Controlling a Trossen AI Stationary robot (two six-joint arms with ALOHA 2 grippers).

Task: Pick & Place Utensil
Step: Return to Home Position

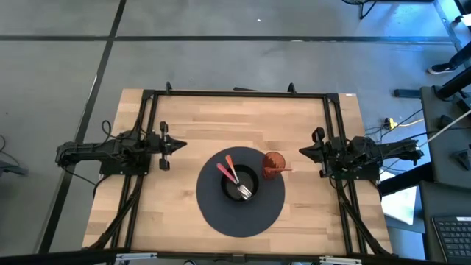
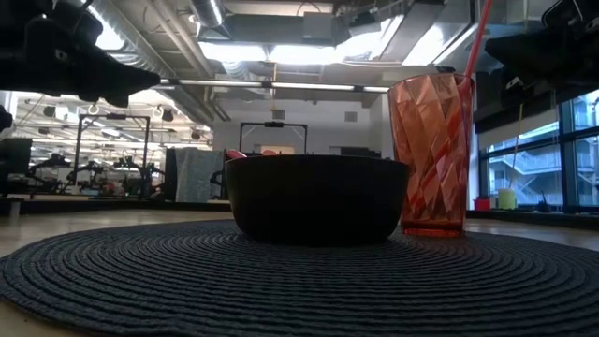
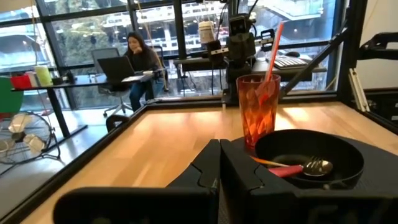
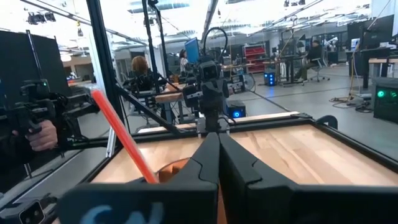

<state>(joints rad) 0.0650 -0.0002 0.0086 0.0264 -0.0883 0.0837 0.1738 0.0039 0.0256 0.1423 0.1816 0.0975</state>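
While left gripper (image 1: 182,145), right gripper (image 1: 302,152) sit closed | 1 bowl (image 1: 229,193): 1 spoon (image 1: 230,166), 1 fork (image 1: 233,181) | 1 cup (image 1: 273,163) | 1 mat (image 1: 235,218)

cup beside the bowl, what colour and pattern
Translucent orange-red cup with a faceted diamond pattern; clearest in the low view.

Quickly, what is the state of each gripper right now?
Left gripper: closed, empty, left of the mat.
Right gripper: closed, empty, right of the cup.

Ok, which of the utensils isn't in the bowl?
None of them; the pink fork and orange spoon both lie in the black bowl.
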